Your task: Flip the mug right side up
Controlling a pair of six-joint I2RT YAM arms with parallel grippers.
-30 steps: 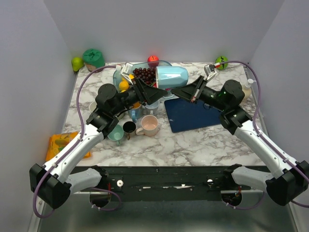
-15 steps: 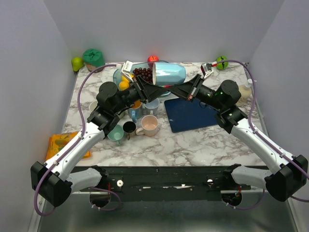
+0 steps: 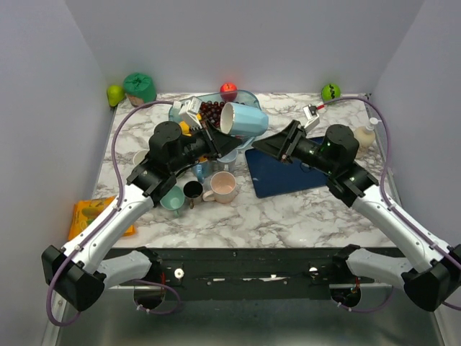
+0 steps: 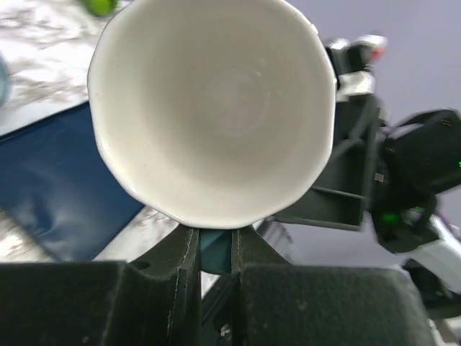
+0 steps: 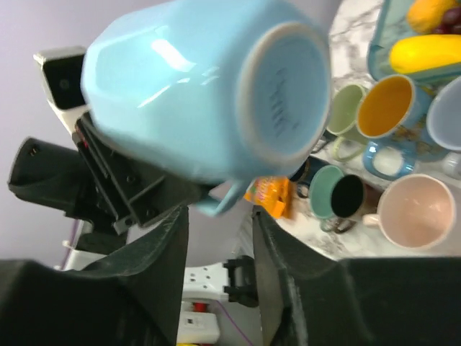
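Observation:
A light blue mug [image 3: 243, 120] with a white inside is held in the air above the middle back of the table, lying tilted with its mouth turned up and to the left. My left gripper [image 3: 218, 139] is shut on the mug's handle [image 4: 215, 249]; the left wrist view looks straight into the mug's white mouth [image 4: 216, 108]. My right gripper [image 3: 272, 145] is open just right of the mug, apart from it. In the right wrist view the mug's base [image 5: 281, 94] fills the top and its handle [image 5: 220, 204] hangs above my open right gripper [image 5: 220, 252].
Under the mug stand several cups: a pink one [image 3: 223, 187], a teal one [image 3: 173, 199] and a dark one [image 3: 192, 189]. A tray [image 3: 248, 96] of grapes is behind. A blue mat [image 3: 288, 174] lies to the right. An orange bag [image 3: 88, 216] is at the left edge.
The mug has moved left and turned its mouth from sideways toward up. My right gripper has let go of the mug.

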